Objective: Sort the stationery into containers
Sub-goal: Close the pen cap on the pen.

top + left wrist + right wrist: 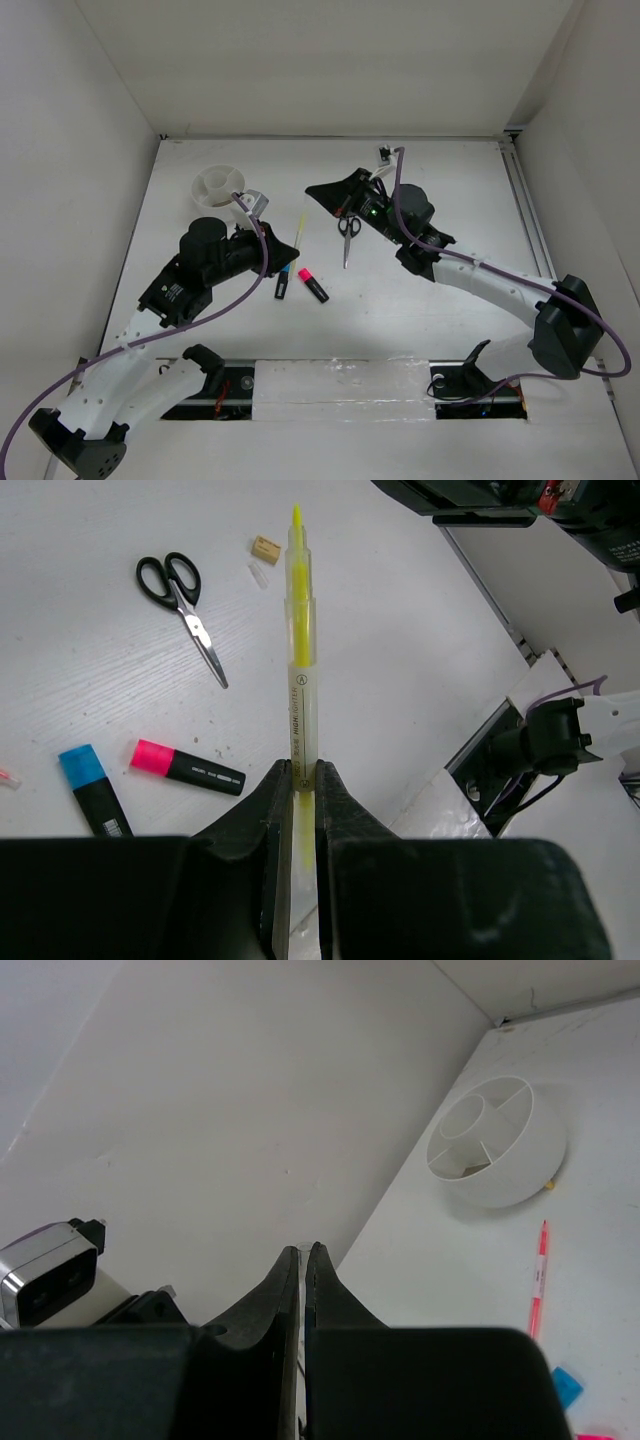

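Note:
My left gripper (292, 247) (303, 770) is shut on the thin yellow pen (302, 220) (300, 650) and holds it above the table, tip pointing away. My right gripper (311, 189) (303, 1248) is shut on a small clear piece that looks like a pen cap, held in the air beyond the pen's tip. The white divided bowl (220, 185) (497, 1140) stands at the far left. The pink pen (540, 1275) lies near it. The blue-capped highlighter (283, 283) (95, 795), the pink-capped highlighter (312, 284) (185, 767), the scissors (347, 235) (185, 610) and the tan block (265, 548) lie on the table.
White walls close in the table on the left, back and right. A metal rail (525, 210) runs along the right edge. A small dark fitting (383, 153) sits at the back edge. A clear bit (258, 575) lies by the tan block.

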Available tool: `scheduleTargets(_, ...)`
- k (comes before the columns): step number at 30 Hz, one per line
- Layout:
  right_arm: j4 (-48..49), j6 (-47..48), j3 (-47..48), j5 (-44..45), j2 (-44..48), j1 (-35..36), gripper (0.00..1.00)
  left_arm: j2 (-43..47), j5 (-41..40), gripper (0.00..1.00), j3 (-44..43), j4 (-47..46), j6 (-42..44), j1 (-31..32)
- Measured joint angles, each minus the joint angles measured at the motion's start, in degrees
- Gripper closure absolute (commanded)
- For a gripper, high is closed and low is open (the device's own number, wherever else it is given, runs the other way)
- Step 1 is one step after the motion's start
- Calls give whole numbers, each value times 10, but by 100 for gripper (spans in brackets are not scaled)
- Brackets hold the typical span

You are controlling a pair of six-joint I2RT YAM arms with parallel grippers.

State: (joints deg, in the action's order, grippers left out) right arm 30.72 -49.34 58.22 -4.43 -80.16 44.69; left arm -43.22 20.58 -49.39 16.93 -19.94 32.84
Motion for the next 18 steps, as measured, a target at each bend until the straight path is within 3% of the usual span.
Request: scheduleTargets(18, 10, -7, -10, -21, 0, 0, 100, 0, -8, 100, 0, 0, 0, 0)
